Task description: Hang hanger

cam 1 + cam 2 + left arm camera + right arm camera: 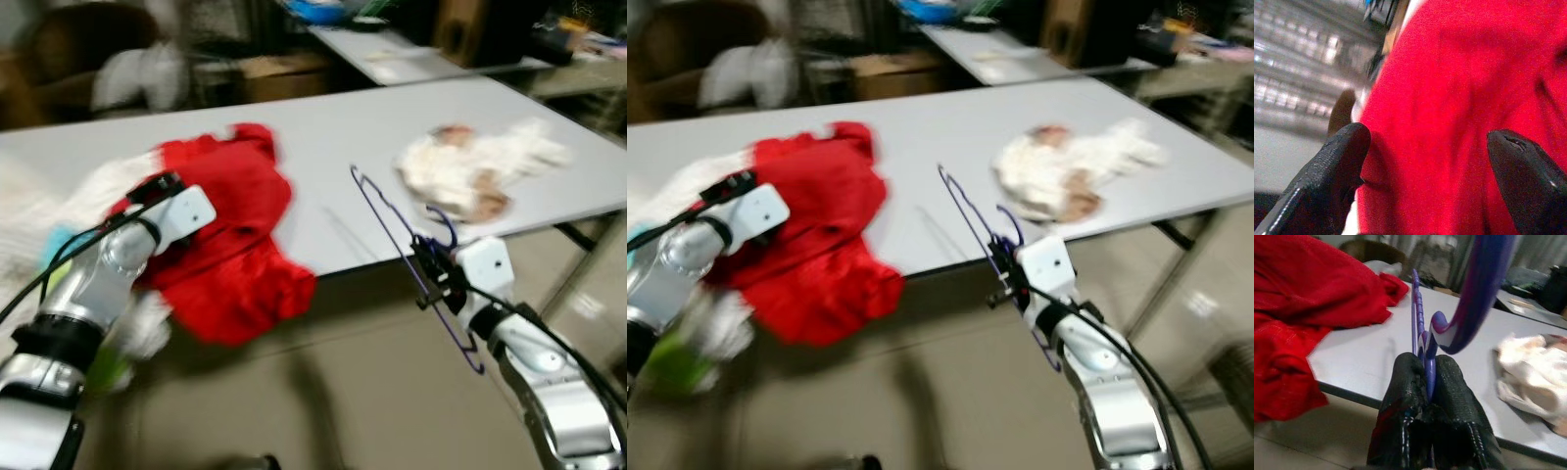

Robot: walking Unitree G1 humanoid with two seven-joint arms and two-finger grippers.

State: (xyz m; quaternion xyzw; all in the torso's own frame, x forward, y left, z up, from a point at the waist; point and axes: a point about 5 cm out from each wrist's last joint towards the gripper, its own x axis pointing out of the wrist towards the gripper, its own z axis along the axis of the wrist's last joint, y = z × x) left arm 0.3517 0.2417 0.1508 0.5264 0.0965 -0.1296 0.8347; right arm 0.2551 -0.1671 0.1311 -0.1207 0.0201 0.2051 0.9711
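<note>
hanger (1422,340) pinched in right hand (1427,369) | left hand (1425,147) apparently open at red garment (230,230)

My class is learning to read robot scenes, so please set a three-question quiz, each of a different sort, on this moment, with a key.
1. True or false: the right gripper is shut on the purple hanger.
2. The red garment lies: A) on the floor, B) on the grey table, drooping over its edge, C) on a chair.
3. Fill in: the left gripper has its fingers ____ in front of the red garment.

Key: 1 true; 2 B; 3 open.
</note>
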